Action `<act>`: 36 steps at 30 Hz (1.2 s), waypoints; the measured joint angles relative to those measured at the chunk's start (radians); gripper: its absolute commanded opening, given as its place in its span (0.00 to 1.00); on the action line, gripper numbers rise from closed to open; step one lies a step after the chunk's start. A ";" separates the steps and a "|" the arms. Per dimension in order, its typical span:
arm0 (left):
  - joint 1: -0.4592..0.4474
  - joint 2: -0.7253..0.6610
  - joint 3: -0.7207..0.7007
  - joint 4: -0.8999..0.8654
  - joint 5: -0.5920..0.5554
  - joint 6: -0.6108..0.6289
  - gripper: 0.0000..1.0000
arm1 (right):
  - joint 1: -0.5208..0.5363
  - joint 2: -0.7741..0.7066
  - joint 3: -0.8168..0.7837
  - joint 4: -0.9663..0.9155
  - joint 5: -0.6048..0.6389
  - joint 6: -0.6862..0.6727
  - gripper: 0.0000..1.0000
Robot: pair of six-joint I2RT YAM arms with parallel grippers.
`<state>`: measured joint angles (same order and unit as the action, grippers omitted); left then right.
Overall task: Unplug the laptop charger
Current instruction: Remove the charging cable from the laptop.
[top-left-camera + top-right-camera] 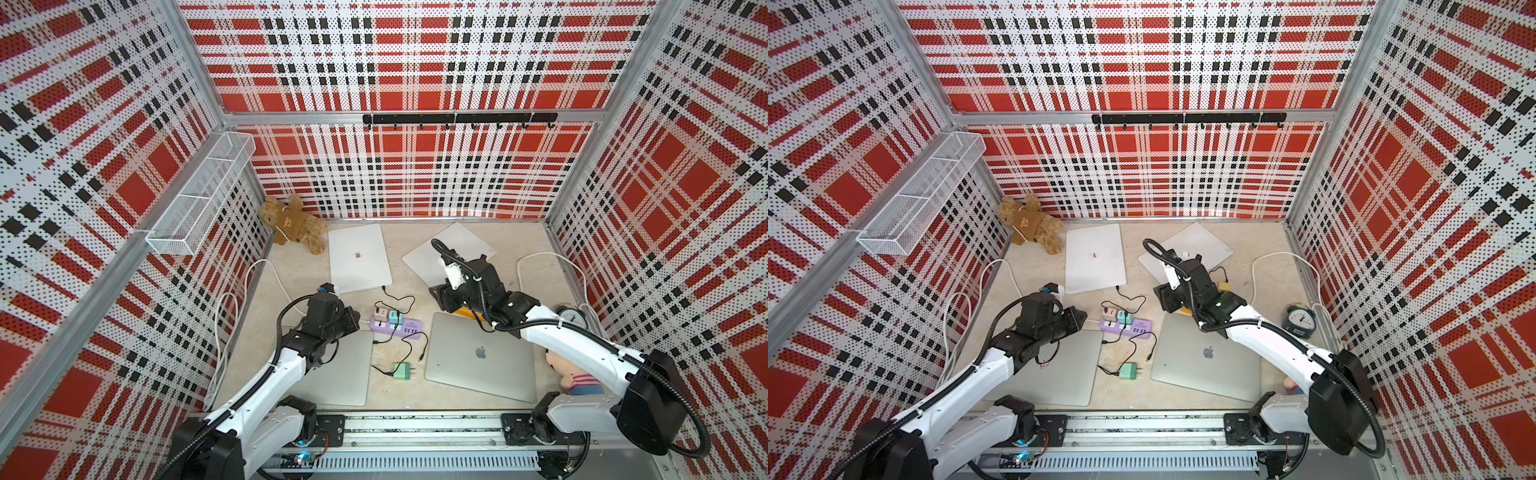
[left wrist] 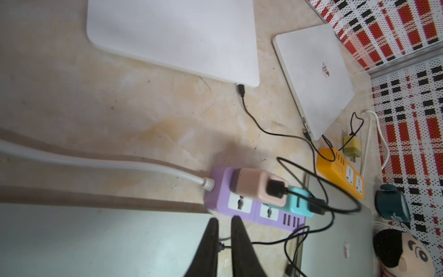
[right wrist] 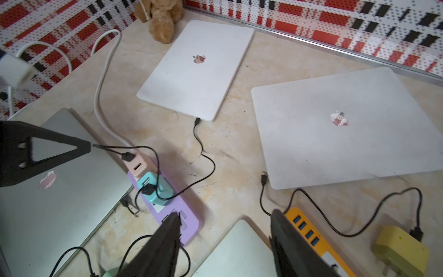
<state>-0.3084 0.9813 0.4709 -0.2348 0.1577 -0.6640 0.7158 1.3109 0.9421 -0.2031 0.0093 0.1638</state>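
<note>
One pink cube-shaped plastic charger [image 2: 256, 187] stands plugged into the lilac plastic power strip [image 2: 218, 194] at the middle of the beige marbled counter [image 2: 119, 120], with a teal plastic charger [image 2: 297, 203] socketed just beside it. Neither is out of its socket. A thin black cable [image 3: 107, 147] runs from the pink charger, and the left end effector [image 2: 224, 219], still empty, is closing over the edge of the silver aluminium laptop [image 2: 96, 239]. The cable's far end is in view at a laptop's side. The closing grip suggests the pink unit is the target, its lead to be gathered clear first. The right end effector [image 3: 225, 214] hangs released and empty between the lilac strip and an orange plastic power strip [image 2: 335, 167], probably placed to take the charger body.
</note>
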 measured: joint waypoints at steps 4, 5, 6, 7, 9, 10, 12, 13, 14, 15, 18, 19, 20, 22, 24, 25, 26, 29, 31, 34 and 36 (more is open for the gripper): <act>0.006 -0.003 -0.029 0.001 0.002 -0.022 0.14 | 0.067 0.012 -0.031 0.096 -0.028 -0.082 0.62; 0.007 -0.003 -0.032 0.003 0.003 -0.031 0.13 | 0.081 0.021 -0.035 0.123 -0.039 -0.103 0.62; 0.008 -0.003 -0.035 0.009 0.004 -0.036 0.13 | 0.090 0.029 -0.037 0.139 -0.049 -0.119 0.62; 0.009 -0.003 -0.045 0.028 0.010 -0.046 0.13 | 0.101 0.039 -0.042 0.164 -0.062 -0.137 0.62; 0.012 -0.003 -0.076 0.068 0.021 -0.065 0.13 | 0.120 0.060 -0.052 0.208 -0.091 -0.173 0.61; 0.015 -0.003 -0.098 0.087 0.027 -0.075 0.12 | 0.131 0.071 -0.060 0.233 -0.109 -0.196 0.61; 0.019 -0.003 -0.143 0.122 0.043 -0.100 0.11 | 0.146 0.087 -0.079 0.275 -0.135 -0.233 0.60; 0.021 -0.003 -0.167 0.141 0.051 -0.118 0.10 | 0.156 0.093 -0.092 0.297 -0.153 -0.256 0.60; 0.021 -0.003 -0.185 0.154 0.056 -0.130 0.10 | 0.164 0.099 -0.103 0.315 -0.169 -0.274 0.59; 0.022 -0.003 -0.203 0.168 0.064 -0.147 0.09 | 0.172 0.107 -0.114 0.333 -0.186 -0.292 0.59; 0.022 -0.003 -0.224 0.185 0.072 -0.179 0.09 | 0.187 0.143 -0.123 0.368 -0.237 -0.341 0.57; 0.022 -0.003 -0.224 0.187 0.072 -0.186 0.08 | 0.191 0.156 -0.122 0.378 -0.251 -0.356 0.56; 0.022 -0.003 -0.224 0.190 0.072 -0.193 0.08 | 0.194 0.167 -0.122 0.385 -0.264 -0.369 0.54; 0.022 -0.008 -0.224 0.192 0.070 -0.204 0.07 | 0.206 0.195 -0.116 0.387 -0.286 -0.404 0.51; 0.022 -0.016 -0.225 0.193 0.069 -0.215 0.07 | 0.211 0.228 -0.096 0.381 -0.298 -0.433 0.48; 0.022 -0.024 -0.227 0.193 0.067 -0.222 0.07 | 0.213 0.245 -0.084 0.378 -0.303 -0.444 0.47; 0.022 -0.033 -0.230 0.193 0.065 -0.227 0.07 | 0.217 0.259 -0.075 0.377 -0.307 -0.455 0.45; 0.022 -0.069 -0.247 0.191 0.052 -0.240 0.07 | 0.230 0.293 -0.054 0.372 -0.316 -0.487 0.41; 0.022 -0.093 -0.260 0.187 0.043 -0.249 0.07 | 0.241 0.312 -0.043 0.367 -0.317 -0.507 0.39; 0.022 -0.107 -0.269 0.181 0.036 -0.257 0.06 | 0.261 0.336 -0.027 0.352 -0.315 -0.528 0.34; 0.022 -0.106 -0.269 0.180 0.033 -0.263 0.06 | 0.271 0.355 -0.014 0.343 -0.312 -0.536 0.32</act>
<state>-0.2867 0.8757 0.2024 -0.0551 0.1909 -0.9272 0.9867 1.6661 0.9283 0.1402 -0.3023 -0.3717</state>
